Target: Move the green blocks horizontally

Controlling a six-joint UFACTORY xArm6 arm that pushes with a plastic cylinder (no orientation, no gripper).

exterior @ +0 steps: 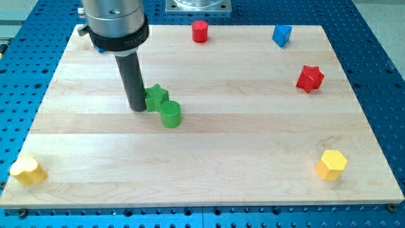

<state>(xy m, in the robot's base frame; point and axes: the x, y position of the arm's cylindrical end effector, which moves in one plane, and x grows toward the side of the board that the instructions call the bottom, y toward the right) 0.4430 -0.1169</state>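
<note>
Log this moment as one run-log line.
tip touching green star on its left | green cylinder against star, lower right | both mid-board | other blocks far off

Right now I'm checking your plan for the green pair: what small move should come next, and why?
Probably a short push toward the view's right. My tip sits at the left side of the green star block, which touches the green cylinder just below and to its right, so sliding rightward should carry both horizontally across the wooden board.

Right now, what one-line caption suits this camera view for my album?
My tip rests against the view's left side of the green star, which touches the green cylinder on the wooden board.
</note>
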